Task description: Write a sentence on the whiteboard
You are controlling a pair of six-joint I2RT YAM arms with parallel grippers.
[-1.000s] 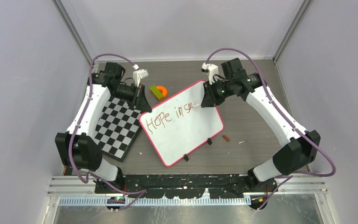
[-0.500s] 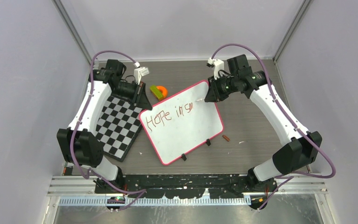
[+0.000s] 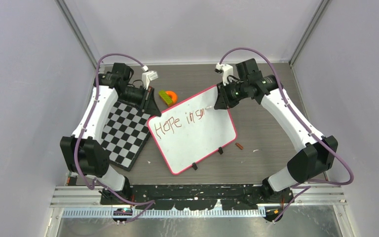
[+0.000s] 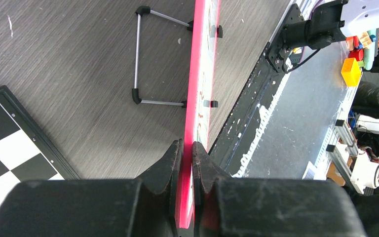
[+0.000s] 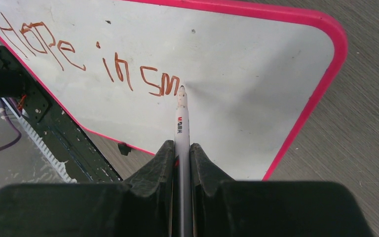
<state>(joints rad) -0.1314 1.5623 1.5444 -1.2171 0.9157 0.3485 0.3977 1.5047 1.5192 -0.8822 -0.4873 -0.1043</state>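
Note:
The whiteboard (image 3: 197,140) lies tilted mid-table, pink rim, two black clip feet on its near edge. The sentence (image 3: 180,121) reads "Hope in sm" in reddish-brown marker. My left gripper (image 3: 150,109) is shut on the board's far left corner; in the left wrist view the board's rim (image 4: 200,84) runs edge-on between the jaws of the gripper (image 4: 187,148). My right gripper (image 3: 220,102) is shut on a white marker (image 5: 181,118). Its tip rests on the board (image 5: 256,74) just right of the "m" of the sentence (image 5: 94,59), ahead of the gripper (image 5: 181,148).
A black-and-white checkerboard (image 3: 123,131) lies left of the whiteboard, under my left arm. A green and orange toy (image 3: 168,96) sits behind the board. A small brown cap (image 3: 239,145) lies to its right. The board's wire stand (image 4: 138,59) shows underneath.
My right gripper moved slightly back with the marker, and the lettering after "in" now shows as "sm". The left arm and the board shifted a little.

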